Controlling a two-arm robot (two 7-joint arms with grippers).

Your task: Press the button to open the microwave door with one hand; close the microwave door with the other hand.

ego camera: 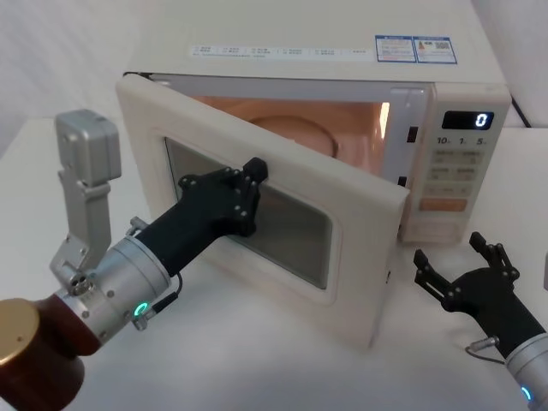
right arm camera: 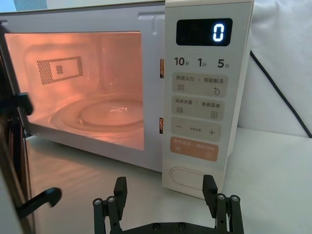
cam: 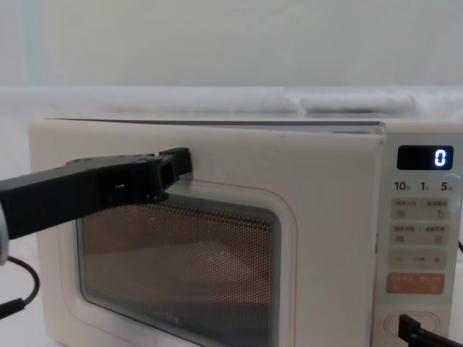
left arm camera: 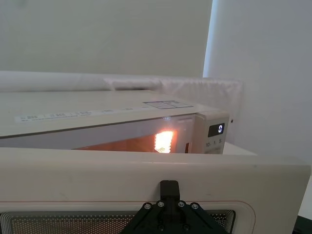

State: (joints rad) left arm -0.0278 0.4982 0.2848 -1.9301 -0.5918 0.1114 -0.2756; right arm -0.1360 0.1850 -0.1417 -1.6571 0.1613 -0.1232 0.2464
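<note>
Microwave door [ego camera: 257, 205] ajar, swung toward 7 o'clock; left gripper [ego camera: 254, 170], fingers together and holding nothing, should push flat near the free edge, while right gripper [ego camera: 462, 261], jaws wide, idles below the button [right arm camera: 187, 176].

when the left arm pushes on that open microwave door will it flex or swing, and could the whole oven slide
The microwave door looks like a rigid panel hinged on the robot's left, so it should probably swing shut, not bend. The left pincer touches it by the window's top, which likely gives fair leverage. The boxy oven seems heavy enough to stay put.
</note>
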